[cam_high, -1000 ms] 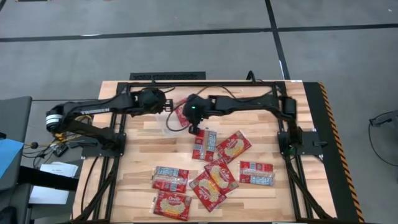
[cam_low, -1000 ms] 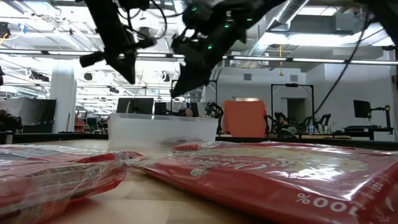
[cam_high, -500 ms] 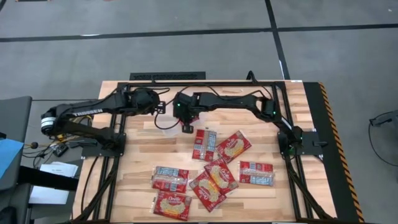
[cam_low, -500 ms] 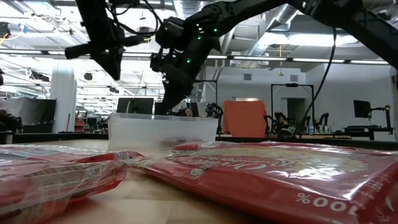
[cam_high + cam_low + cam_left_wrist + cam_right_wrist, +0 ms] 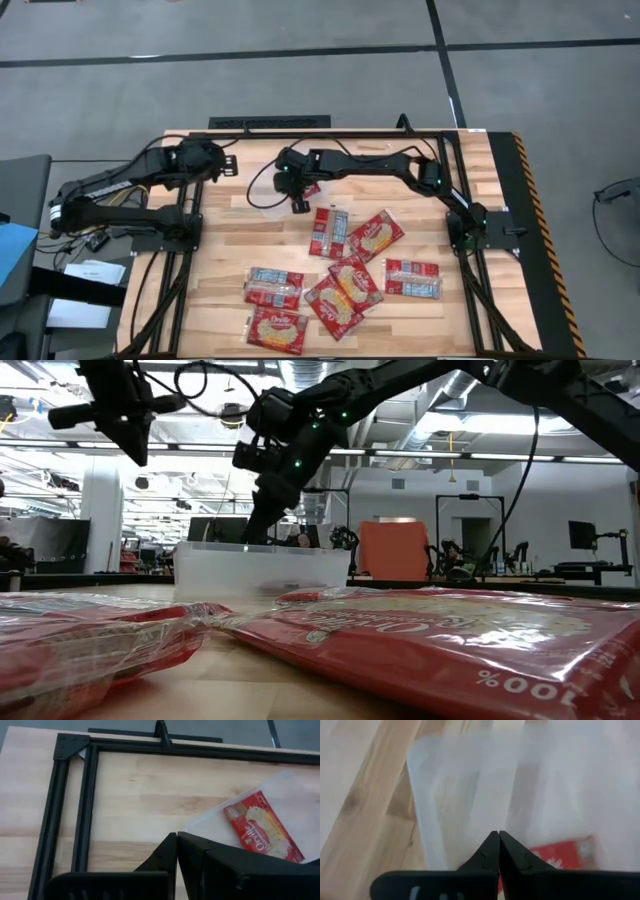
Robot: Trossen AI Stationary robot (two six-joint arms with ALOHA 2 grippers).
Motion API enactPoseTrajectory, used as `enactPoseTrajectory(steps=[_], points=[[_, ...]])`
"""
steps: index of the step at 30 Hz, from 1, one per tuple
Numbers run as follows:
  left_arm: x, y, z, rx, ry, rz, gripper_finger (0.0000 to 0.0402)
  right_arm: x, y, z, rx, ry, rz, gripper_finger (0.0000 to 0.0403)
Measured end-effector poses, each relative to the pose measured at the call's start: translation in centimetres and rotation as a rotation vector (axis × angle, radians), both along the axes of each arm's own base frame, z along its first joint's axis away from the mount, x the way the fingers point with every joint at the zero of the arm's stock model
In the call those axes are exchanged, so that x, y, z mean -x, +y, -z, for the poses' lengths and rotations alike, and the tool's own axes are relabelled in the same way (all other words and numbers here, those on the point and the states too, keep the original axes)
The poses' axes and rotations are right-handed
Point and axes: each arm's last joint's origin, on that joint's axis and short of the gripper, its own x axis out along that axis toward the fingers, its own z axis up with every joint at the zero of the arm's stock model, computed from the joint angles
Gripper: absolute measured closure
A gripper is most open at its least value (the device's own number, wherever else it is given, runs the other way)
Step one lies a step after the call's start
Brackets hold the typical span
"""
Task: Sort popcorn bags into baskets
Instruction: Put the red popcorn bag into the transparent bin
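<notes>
The basket, a clear plastic tray (image 5: 262, 196), stands at the far middle of the table. One red popcorn bag (image 5: 262, 827) lies flat inside it. My right gripper (image 5: 296, 202) hangs shut over the tray, its tips just above the rim (image 5: 248, 538) and beside that bag (image 5: 560, 854), with nothing between them. My left gripper (image 5: 230, 162) is shut and empty. It sits high and left of the tray (image 5: 135, 452). Several more popcorn bags (image 5: 340, 270) lie flat on the wood nearer the front.
The black frame rails (image 5: 185, 240) run along the table's left, far and right sides. Bare wood lies left of the tray and along the front right. In the low view a bag (image 5: 450, 640) lies close to the camera.
My left gripper has drawn back toward the table's left edge and risen, away from the tray. My right gripper has moved left over the tray, sunk a little and rolled about its own axis.
</notes>
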Motion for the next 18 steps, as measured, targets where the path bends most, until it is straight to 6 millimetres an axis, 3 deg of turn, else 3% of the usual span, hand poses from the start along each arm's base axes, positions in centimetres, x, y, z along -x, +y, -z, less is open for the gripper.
enactPoseTrajectory(steps=[9,18], points=[[0.6,-0.2,0.1,-0.003,0.041,-0.019,0.0401,-0.2,-0.5,-0.4,0.032,-0.052,-0.036,0.0392],[0.7,-0.1,0.1,-0.011,0.047,-0.026,0.0401,-1.0,-1.4,2.7,0.041,0.019,-0.046,0.0396]])
